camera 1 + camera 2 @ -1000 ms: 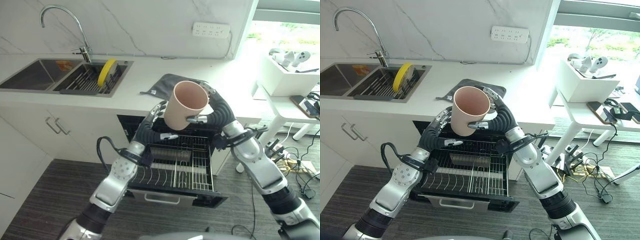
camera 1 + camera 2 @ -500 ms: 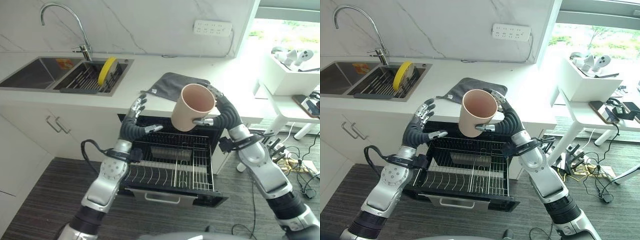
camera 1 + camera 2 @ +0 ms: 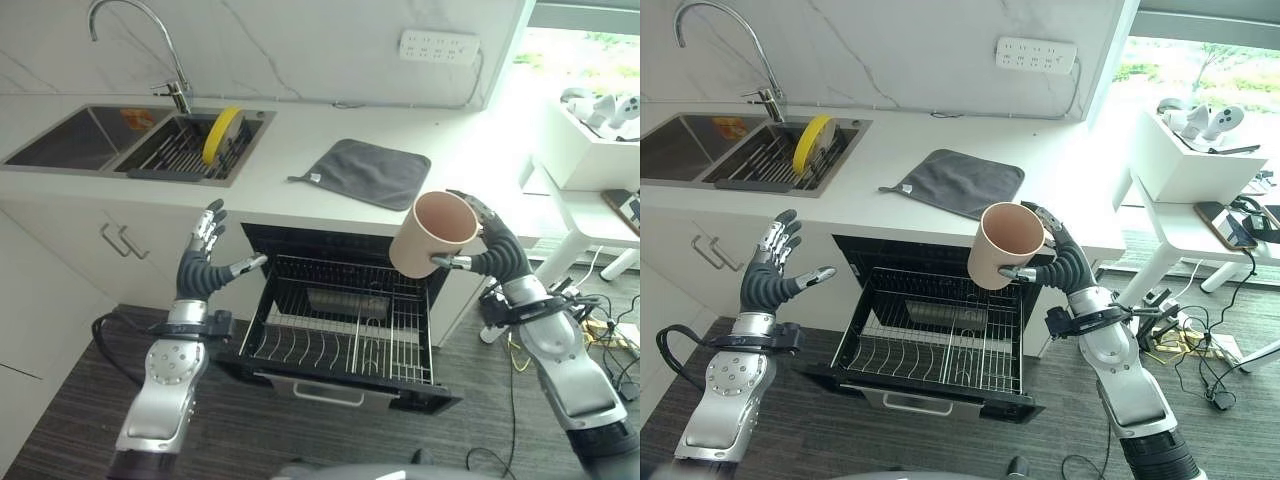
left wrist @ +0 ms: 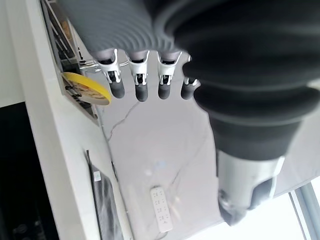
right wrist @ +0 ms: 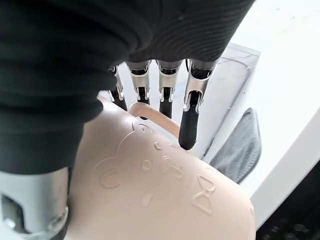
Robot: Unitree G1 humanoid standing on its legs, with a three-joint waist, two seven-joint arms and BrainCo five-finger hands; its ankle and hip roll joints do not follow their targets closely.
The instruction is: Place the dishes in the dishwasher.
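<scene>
The left hand [image 3: 200, 268], which a second ago touched the beige cup [image 3: 432, 233], is now off it and well to the left, fingers spread, in front of the cabinet beside the open dishwasher rack [image 3: 345, 325]. The right hand [image 3: 492, 250] alone grips the cup, now carried rightward, over the rack's right side.

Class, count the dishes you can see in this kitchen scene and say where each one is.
2. A pink cup is held in the right hand above the open dishwasher rack; a yellow plate stands in the sink rack. Others may be hidden.
</scene>
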